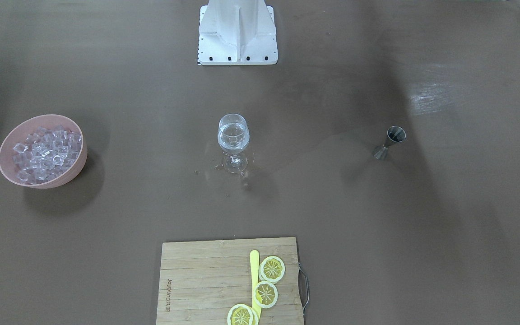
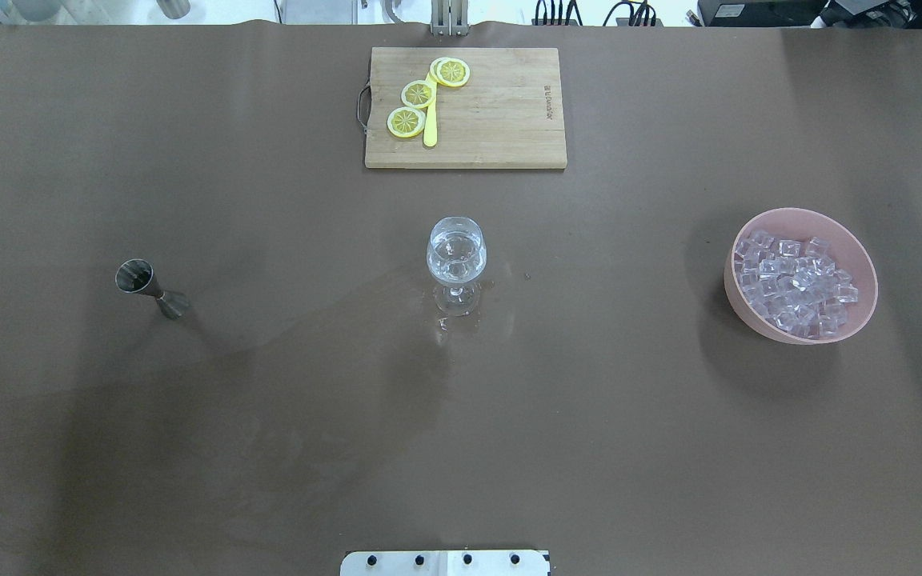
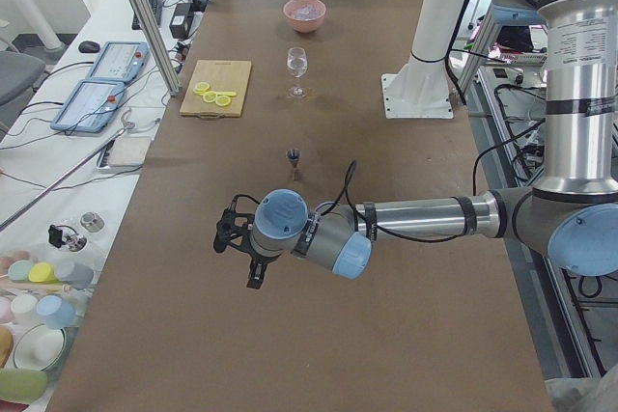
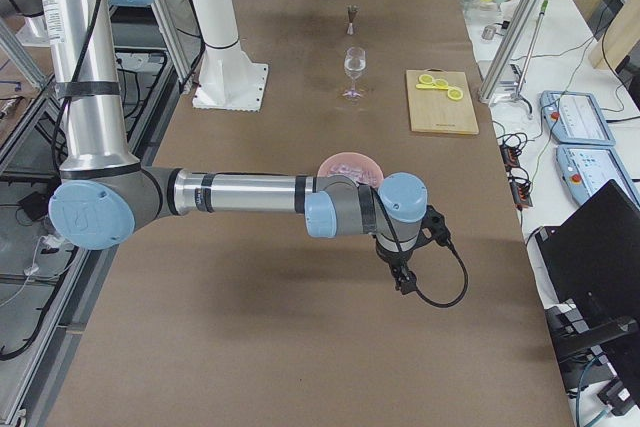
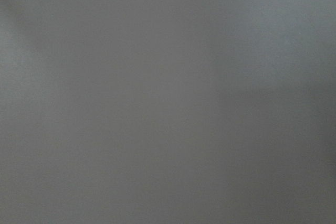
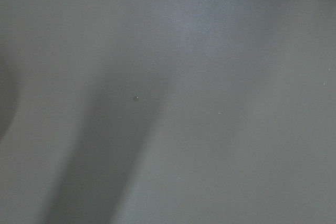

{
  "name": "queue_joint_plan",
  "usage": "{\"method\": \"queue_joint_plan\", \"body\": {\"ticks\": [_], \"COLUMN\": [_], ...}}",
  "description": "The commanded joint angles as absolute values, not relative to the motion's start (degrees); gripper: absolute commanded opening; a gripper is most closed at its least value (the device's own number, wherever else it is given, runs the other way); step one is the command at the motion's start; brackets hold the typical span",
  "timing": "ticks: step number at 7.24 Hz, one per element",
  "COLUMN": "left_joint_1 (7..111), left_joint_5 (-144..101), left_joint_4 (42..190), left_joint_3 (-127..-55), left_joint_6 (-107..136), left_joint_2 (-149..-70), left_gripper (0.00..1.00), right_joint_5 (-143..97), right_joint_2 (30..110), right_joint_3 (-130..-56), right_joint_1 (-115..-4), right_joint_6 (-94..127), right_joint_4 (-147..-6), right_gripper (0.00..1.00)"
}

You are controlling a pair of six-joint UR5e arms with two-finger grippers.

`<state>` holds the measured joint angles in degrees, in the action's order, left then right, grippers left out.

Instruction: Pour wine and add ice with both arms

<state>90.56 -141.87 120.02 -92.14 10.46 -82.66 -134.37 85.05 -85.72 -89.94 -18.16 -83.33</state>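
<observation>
A stemmed wine glass (image 1: 233, 137) stands at the table's middle with a little clear wine (image 2: 455, 250) in it; small drops lie around its foot. A pink bowl (image 2: 869, 276) holds many clear ice cubes (image 2: 793, 284) on my right side. A metal jigger (image 2: 149, 286) stands upright on my left side. My left gripper (image 3: 249, 262) shows only in the exterior left view, far from the jigger, above bare table. My right gripper (image 4: 403, 277) shows only in the exterior right view, just past the bowl. Both are open. Both wrist views show only blurred table.
A wooden cutting board (image 2: 501, 120) lies at the table's far edge with four lemon slices (image 2: 418, 94) and a yellow knife (image 2: 430, 120). The white base block (image 1: 237, 34) stands on the robot's side. Desks with equipment flank the table (image 3: 97, 103).
</observation>
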Motion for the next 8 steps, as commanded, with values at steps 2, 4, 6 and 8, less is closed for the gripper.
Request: {"method": "queue_joint_plan", "body": {"ticks": [2,4,6,8], "left_joint_1": [86.76,86.57,86.49,86.48], "left_joint_5": [-142.21,-142.47,-142.91,-145.89], "left_joint_4": [120.58,124.33,131.56,145.38], "left_joint_3": [-97.81,-98.61,-98.61,-96.95], "left_joint_6": [10.11,10.89,15.35,17.47], "left_joint_2": [-77.44,-79.45,-78.49,-74.72], "left_gripper": [0.98,0.98,0.98,0.98], "right_joint_5": [-135.69,-138.77,-138.78,-138.78], "right_joint_2": [87.17,88.06,87.55,88.15], "right_joint_3": [-86.03,-85.09,-85.51,-86.74], "right_joint_1": [-89.56,-89.56,-89.65,-89.65], "right_joint_6": [-16.79,-16.87,-16.70,-16.79], "right_joint_4": [-82.88,-79.73,-79.54,-78.41], "right_gripper": [1.00,1.00,1.00,1.00]}}
